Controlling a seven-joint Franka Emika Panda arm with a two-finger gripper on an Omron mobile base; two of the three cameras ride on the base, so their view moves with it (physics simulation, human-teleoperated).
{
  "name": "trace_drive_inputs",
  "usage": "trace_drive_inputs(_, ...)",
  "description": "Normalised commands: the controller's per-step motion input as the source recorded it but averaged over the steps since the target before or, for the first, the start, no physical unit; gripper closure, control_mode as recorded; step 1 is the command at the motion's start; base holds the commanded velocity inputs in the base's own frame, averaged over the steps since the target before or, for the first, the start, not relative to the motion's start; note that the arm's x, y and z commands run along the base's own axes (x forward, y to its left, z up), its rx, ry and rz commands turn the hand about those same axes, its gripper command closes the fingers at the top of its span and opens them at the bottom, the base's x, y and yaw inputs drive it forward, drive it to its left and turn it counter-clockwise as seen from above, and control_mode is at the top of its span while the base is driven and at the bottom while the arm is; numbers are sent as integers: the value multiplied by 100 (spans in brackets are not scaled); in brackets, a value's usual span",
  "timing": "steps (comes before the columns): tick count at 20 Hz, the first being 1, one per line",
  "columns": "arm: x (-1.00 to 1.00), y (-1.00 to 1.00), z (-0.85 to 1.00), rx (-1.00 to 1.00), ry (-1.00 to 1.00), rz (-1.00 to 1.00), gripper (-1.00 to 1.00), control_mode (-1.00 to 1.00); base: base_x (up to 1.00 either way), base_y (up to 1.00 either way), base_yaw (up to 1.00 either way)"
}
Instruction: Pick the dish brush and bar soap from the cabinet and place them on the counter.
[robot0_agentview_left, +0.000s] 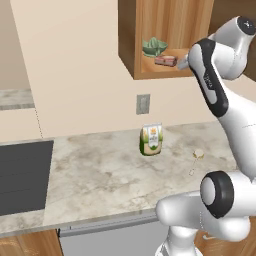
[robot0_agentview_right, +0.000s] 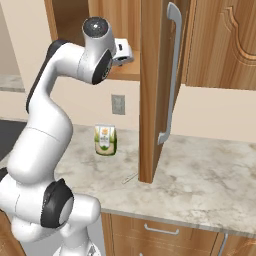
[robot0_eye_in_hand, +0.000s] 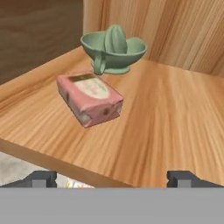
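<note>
Jaws wide open, nothing held. The bar soap (robot0_eye_in_hand: 89, 98) sits on the cabinet (robot0_eye_in_hand: 175, 127) shelf at my 11 o'clock; I'd shift left, then straddle its narrow sides.

I can't read any text from here. The bar soap (robot0_eye_in_hand: 89, 98) on the cabinet (robot0_eye_in_hand: 175, 118) shelf has a pale oval label on its wrapper, but its print is too blurred. The green-and-orange packet (robot0_agentview_left: 151, 139) near the surface's (robot0_agentview_left: 100, 170) back edge shows only an illegible emblem.
</note>
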Motion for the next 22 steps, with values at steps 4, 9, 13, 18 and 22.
trace_drive_inputs(4, 53, -16, -5, 10, 0, -5, -100, -100, 0, 0, 0)
trace_drive_inputs(9, 60, 5, 3, 3, -4, 0, -100, -100, 0, 0, 0)
trace_drive_inputs(13, 16, 40, 6, -2, -10, 2, -100, -100, 0, 0, 0)
trace_drive_inputs(18, 0, 27, 8, -2, -7, 4, -100, -100, 0, 0, 0)
trace_drive_inputs(22, 12, 2, 0, 0, 0, 5, -100, -100, 0, 0, 0)
